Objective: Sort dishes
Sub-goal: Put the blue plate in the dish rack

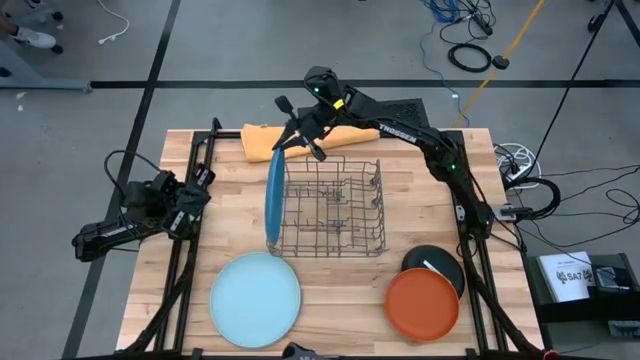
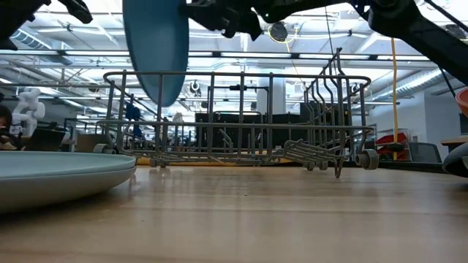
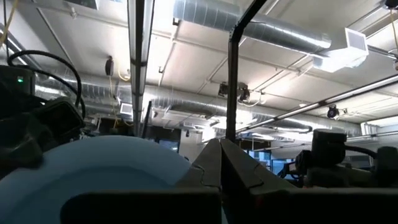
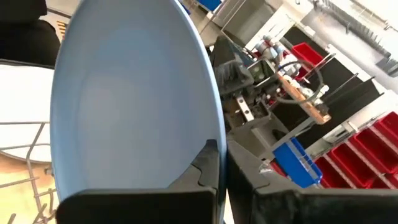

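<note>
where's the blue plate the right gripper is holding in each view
high view: blue plate edge-on at the wire dish rack's left end.
low view: upper left, above the rack.
left wrist view: cannot tell.
right wrist view: fills the left half.
Shared landmark: the rack.

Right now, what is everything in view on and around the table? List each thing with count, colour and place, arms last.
blue plate: one, blue, held on edge at the rack's left side
light blue plate: one, light blue, flat on the table, front left
orange plate: one, orange, flat, front right
black plate: one, black with a white stripe, partly under the orange plate
dish rack: one, grey wire, table centre
orange cloth: one, folded, behind the rack
table: one, light wood
right gripper: shut on the blue plate's top edge
left gripper: shut, waiting at the left edge
</note>
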Motion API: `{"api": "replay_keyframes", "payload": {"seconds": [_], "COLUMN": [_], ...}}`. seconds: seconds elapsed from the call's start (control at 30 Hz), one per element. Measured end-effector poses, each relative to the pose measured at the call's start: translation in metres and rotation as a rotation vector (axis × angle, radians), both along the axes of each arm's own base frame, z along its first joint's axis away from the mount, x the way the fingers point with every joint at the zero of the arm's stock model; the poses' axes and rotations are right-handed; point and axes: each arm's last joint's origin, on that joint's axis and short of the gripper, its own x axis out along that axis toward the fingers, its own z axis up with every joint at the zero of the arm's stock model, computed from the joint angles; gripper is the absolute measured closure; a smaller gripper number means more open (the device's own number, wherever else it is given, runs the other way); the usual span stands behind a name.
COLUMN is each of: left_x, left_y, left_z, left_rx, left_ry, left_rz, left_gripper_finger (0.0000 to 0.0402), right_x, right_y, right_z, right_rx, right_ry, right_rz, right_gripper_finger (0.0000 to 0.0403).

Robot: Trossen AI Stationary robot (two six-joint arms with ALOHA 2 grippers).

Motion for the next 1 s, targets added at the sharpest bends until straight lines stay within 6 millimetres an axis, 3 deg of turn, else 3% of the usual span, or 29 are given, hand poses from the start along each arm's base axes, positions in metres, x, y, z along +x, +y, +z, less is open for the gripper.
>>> {"api": "replay_keyframes", "payload": {"seconds": [0.17,0.5,1.0], "left_x": [0.004,0.006,0.006], "left_y": [0.001,0.002,0.002], "left_z": [-0.005,-0.008,-0.008], "left_rx": [-0.005,0.007,0.007], "left_ry": [0.056,0.092,0.086], "left_rz": [0.011,0.029,0.027], "left_gripper_finger": [0.0401,0.0401,0.0401], "right_x": [0.006,0.009,0.030], "right_y": [-0.003,0.003,-0.002], "right_z": [-0.013,-0.015,-0.058], "right_rx": [0.017,0.021,0.065], "right_ry": [0.032,0.042,0.116], "right_rz": [-0.003,0.010,-0.004], "right_gripper_finger": [0.0400,0.0400,0.0400]}}
